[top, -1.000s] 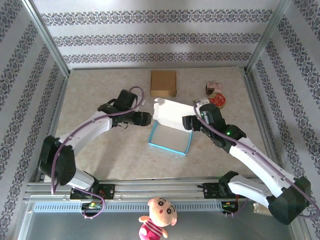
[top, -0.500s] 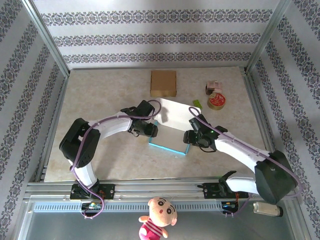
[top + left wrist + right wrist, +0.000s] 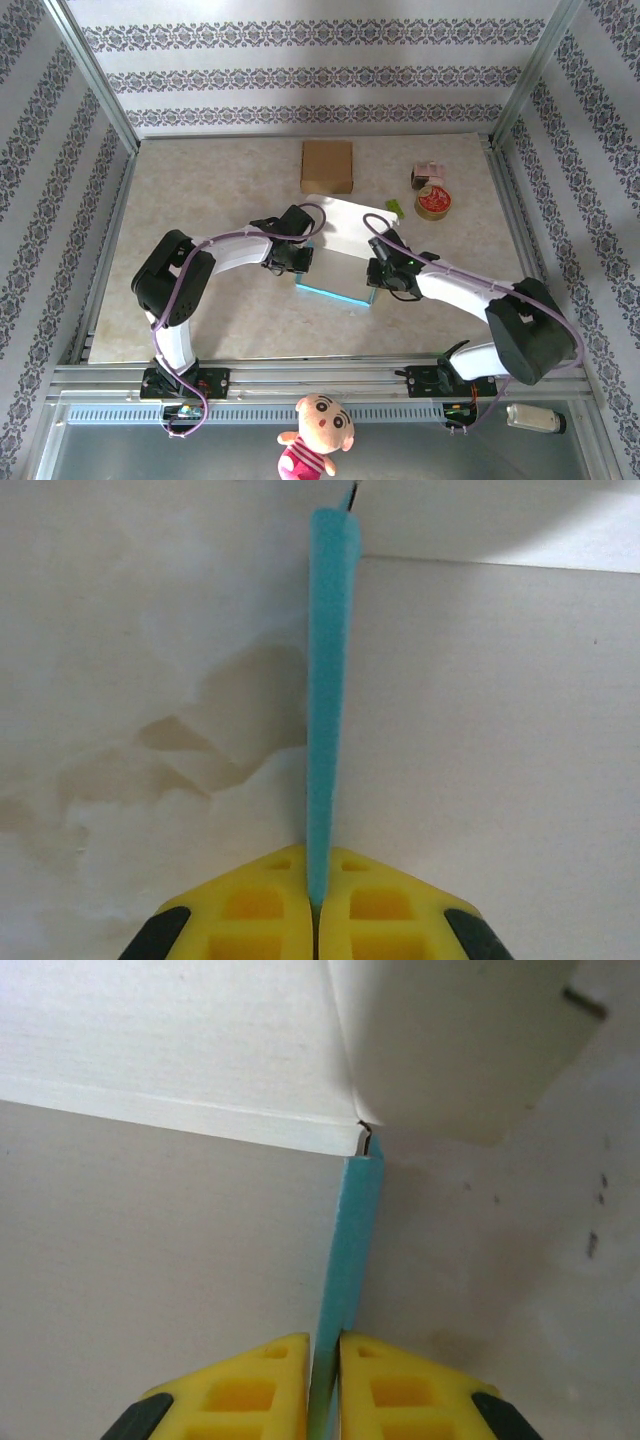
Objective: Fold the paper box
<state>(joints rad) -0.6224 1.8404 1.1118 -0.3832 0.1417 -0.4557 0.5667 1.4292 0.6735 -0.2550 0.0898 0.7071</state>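
Observation:
The paper box, white inside and blue outside, lies open at mid-table with its white lid flap stretched out behind it. My left gripper is shut on the box's left side wall. In the left wrist view the thin blue wall runs straight up from between the yellow fingers of that gripper. My right gripper is nearly closed around the box's right side wall. In the right wrist view that blue wall is between the gripper's fingers, with the white flap corner above it.
A brown cardboard box lies behind the paper box. At the back right are a round red tin, a small pink box and a little green item. A plush doll sits in front of the rail.
Both grippers came down from beside the raised lid flap onto the box's side walls; the left one shut and the right one nearly closed. The flap now lies lower and flatter.

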